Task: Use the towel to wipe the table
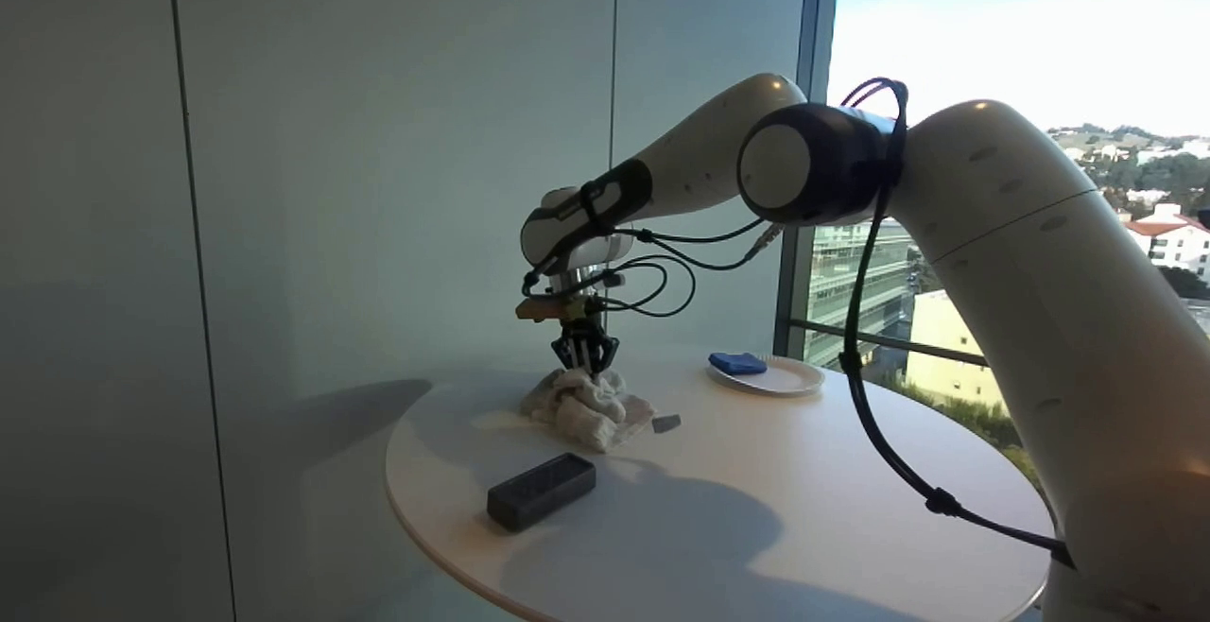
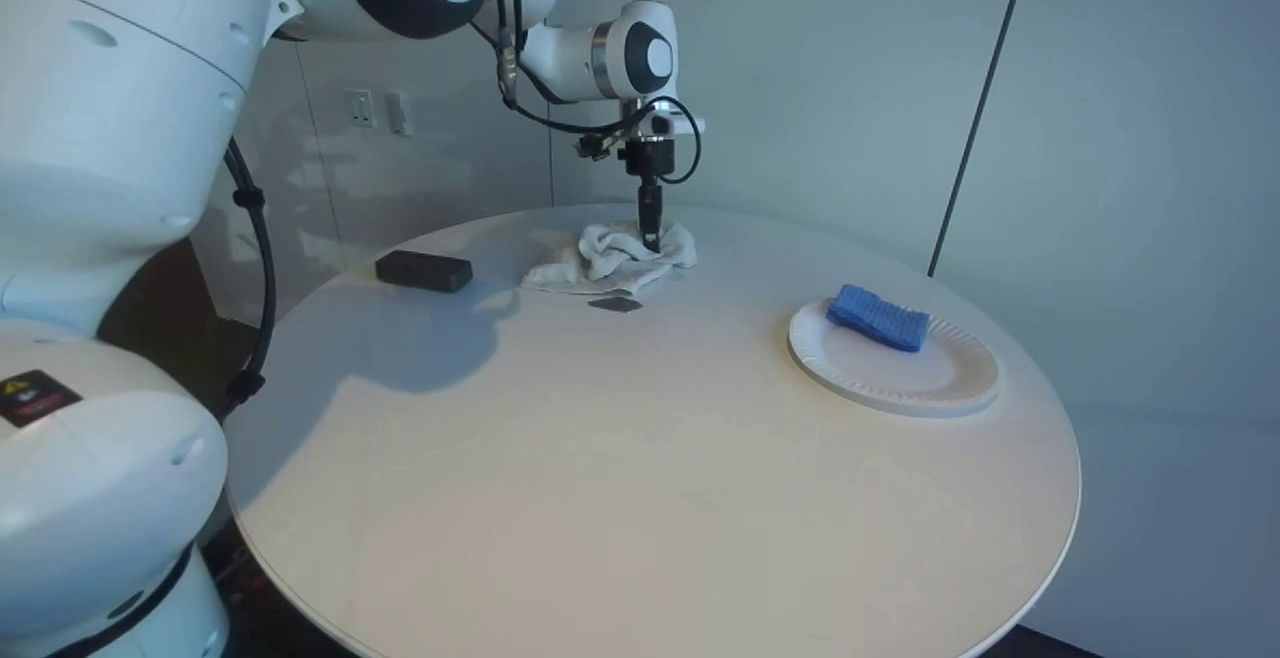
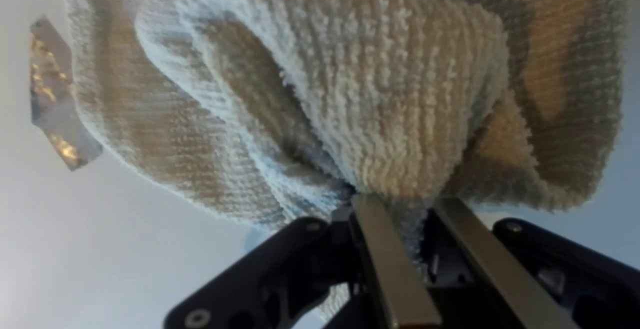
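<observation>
Near the towel I've got a dark box lying flat on the round worktop, and a small grey scrap just beside the towel's edge; those two are the nearest things in its way, and whether scrap and towel touch I can't tell. Well apart sits a white plate with a blue bundle partly over its rim, a sponge or a folded cloth, I can't say which. A pale wall rises behind, with a window beside it in an exterior view. The label I can make out on the arm is dark with a yellow triangle and some red, its writing too small to read. My arm reaches out over the worktop, bent at the elbow, black cables slung along it, its shadow falling near the box. The hand points straight down, low over the worktop, and its two fingers are clamped on a fold of the towel, the rest of which lies crumpled on the worktop around the fingertips
</observation>
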{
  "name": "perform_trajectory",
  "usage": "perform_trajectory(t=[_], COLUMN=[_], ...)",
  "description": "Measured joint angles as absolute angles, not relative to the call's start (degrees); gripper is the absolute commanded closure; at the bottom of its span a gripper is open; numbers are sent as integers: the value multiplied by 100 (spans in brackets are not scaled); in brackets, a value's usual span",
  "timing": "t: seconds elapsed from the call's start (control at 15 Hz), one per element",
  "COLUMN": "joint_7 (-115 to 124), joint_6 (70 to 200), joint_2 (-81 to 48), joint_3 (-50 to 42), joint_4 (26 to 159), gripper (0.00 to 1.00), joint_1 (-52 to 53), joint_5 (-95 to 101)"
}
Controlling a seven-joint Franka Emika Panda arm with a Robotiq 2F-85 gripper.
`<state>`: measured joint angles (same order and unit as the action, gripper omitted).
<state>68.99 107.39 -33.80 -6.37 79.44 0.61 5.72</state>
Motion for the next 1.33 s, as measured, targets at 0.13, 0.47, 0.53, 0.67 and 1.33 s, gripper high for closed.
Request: perform_trajectory(t=[0.13, 0.47, 0.53, 0.67, 1.33], joint_7=[7332, 8393, 8618, 9081, 9378], joint_6=[10537, 10158, 10158, 10159, 9866], joint_2=[-3044, -2225, -2071, -1847, -2184], joint_3=[-641, -636, -656, -748, -1067], joint_4=[8448, 9691, 9927, 10263, 9023], gripper=[91, 91, 92, 92, 90], joint_1=[164, 320, 316, 315, 56], joint_5=[554, 408, 402, 587, 2712])
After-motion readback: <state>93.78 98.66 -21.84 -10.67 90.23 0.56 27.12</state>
